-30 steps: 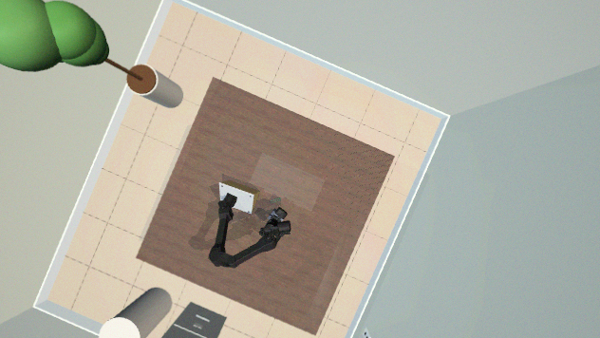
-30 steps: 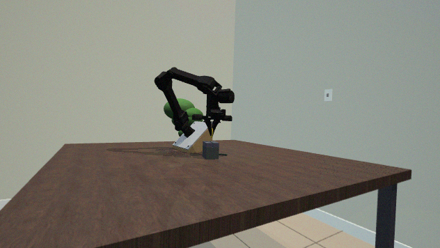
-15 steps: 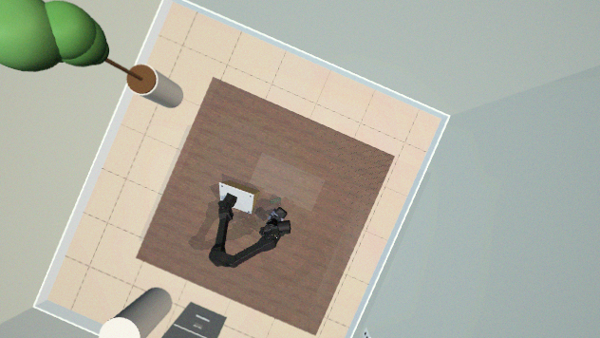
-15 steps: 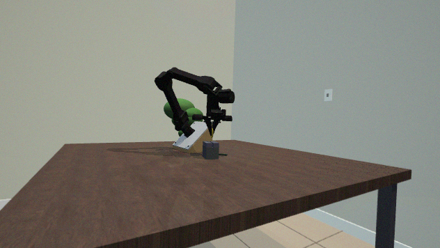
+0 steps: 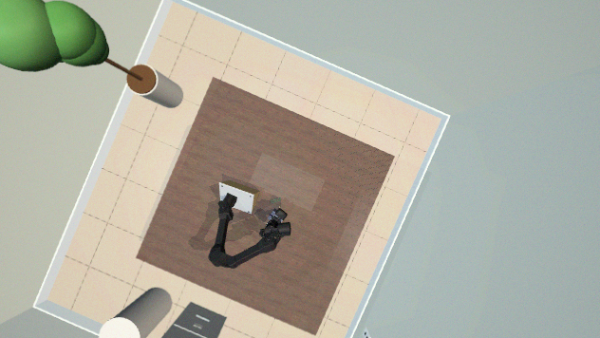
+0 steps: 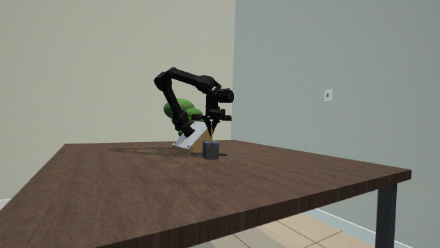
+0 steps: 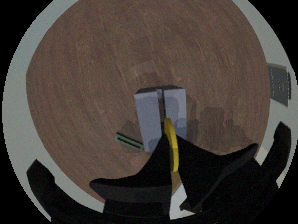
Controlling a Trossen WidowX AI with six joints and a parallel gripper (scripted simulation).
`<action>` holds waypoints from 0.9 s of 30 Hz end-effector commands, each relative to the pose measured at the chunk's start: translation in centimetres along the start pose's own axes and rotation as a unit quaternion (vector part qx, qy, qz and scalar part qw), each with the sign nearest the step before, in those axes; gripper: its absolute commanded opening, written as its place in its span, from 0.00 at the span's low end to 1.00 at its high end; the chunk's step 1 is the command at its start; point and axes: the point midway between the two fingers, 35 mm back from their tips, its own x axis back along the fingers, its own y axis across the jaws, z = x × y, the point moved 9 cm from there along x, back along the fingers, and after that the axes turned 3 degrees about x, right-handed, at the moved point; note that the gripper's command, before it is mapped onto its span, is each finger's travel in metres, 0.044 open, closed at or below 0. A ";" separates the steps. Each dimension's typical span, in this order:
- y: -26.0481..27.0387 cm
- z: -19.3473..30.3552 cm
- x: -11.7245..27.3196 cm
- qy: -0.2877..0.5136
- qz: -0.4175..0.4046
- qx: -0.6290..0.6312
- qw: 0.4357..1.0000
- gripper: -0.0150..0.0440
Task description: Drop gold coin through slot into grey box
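My gripper point(image 6: 211, 134) point(image 7: 167, 137) points down and is shut on the gold coin point(image 7: 173, 155). The coin is seen edge-on between the fingertips, and only a yellow sliver of it shows in the exterior view. The grey box point(image 6: 210, 150) point(image 7: 148, 120) stands upright just below the fingertips. Its dark slot point(image 7: 162, 107) runs away from the coin's far end, with the coin slightly angled to it. The coin and fingers hide the slot's near part. The dark-green holder point(image 5: 275, 200) point(image 6: 223, 155) point(image 7: 129, 141) is empty beside the box.
A tilted white panel on a wooden wedge point(image 5: 240, 201) point(image 6: 192, 137) carries the arm's base, beside the box and holder. The brown table point(image 5: 294, 142) point(image 6: 156, 198) has its edges well away from them. A potted plant point(image 5: 141, 79) stands beyond the table.
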 end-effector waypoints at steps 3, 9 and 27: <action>0.1 0.0 0.0 0.000 0.000 0.000 1.000 0.25; 0.0 0.0 -0.2 0.000 0.000 0.000 1.000 0.25; -0.1 0.0 -1.3 0.000 0.001 0.003 1.000 0.25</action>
